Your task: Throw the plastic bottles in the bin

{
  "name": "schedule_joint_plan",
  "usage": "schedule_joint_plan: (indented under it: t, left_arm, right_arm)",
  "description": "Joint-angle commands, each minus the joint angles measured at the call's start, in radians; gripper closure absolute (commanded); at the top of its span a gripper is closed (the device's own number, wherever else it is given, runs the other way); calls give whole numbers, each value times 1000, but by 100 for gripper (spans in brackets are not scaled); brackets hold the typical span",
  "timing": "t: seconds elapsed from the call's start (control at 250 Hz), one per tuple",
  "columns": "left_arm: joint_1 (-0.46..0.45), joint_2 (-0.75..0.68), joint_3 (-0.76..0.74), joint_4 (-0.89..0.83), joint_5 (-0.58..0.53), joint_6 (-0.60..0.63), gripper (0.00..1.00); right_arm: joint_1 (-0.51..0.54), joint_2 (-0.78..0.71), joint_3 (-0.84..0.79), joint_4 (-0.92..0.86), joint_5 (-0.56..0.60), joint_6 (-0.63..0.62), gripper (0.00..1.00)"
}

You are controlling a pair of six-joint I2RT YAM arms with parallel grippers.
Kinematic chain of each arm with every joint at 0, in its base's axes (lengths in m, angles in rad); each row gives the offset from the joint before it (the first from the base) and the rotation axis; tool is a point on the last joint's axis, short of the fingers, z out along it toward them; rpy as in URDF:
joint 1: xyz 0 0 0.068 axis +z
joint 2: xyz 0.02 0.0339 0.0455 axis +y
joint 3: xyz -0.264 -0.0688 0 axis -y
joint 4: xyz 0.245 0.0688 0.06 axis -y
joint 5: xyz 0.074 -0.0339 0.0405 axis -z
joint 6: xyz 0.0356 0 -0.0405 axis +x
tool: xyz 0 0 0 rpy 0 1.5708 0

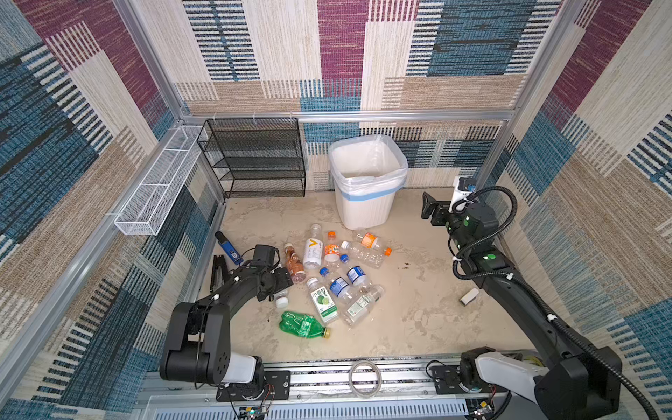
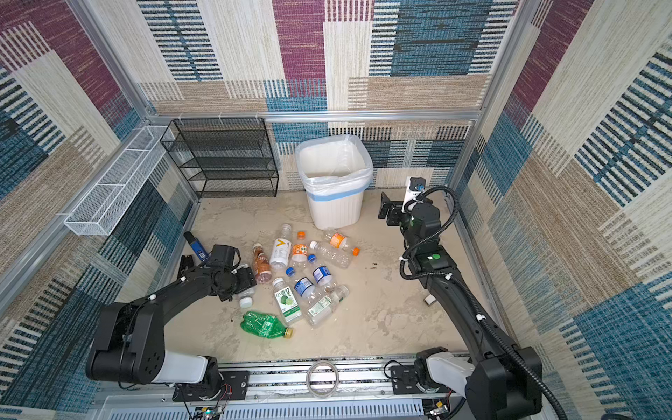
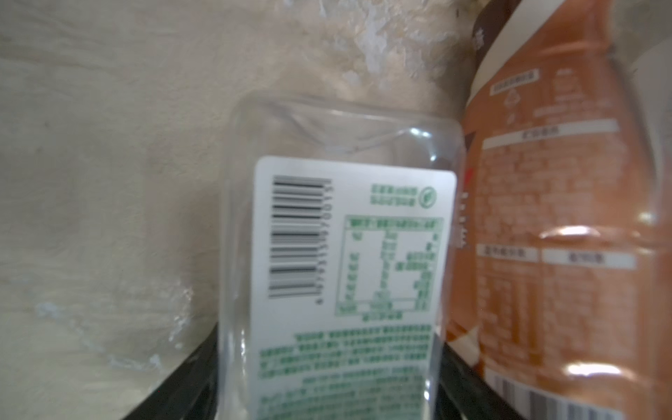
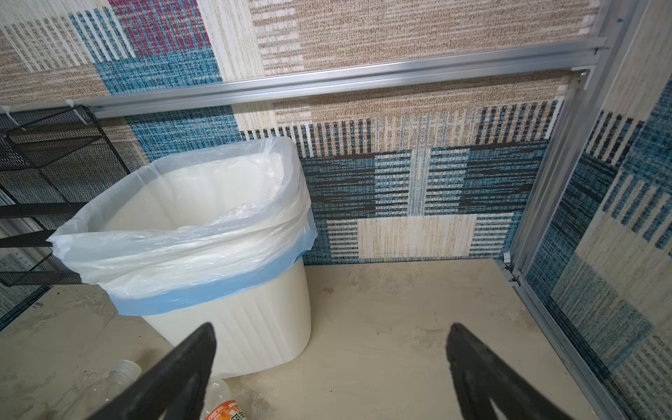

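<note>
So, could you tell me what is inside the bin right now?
Inside the bin only its translucent bag shows, and no bottle is plainly visible. The bottom is hidden behind the near rim in every view.

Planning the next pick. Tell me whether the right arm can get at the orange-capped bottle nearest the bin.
Probably yes. The right gripper is open and empty beside the bin, and the orange-capped bottle lies close by on the floor, with bare floor on the gripper's side.
</note>
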Motion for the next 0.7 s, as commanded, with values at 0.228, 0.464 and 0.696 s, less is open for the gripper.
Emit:
schedule_joint_plan:
  t: [0.228, 0.464, 0.696]
  left_arm:
    - [-6, -32, 12, 9, -57, -4, 34]
    - [-6, -224, 18, 14, -52, 32, 41]
    - [-17, -589, -33, 320, 150, 5, 43]
  right_arm:
    - [0, -9, -28, 15, 5, 8, 1]
    - [-1, 6, -66, -1, -15, 26, 1]
    - [-2, 8, -114, 9, -27, 54, 0]
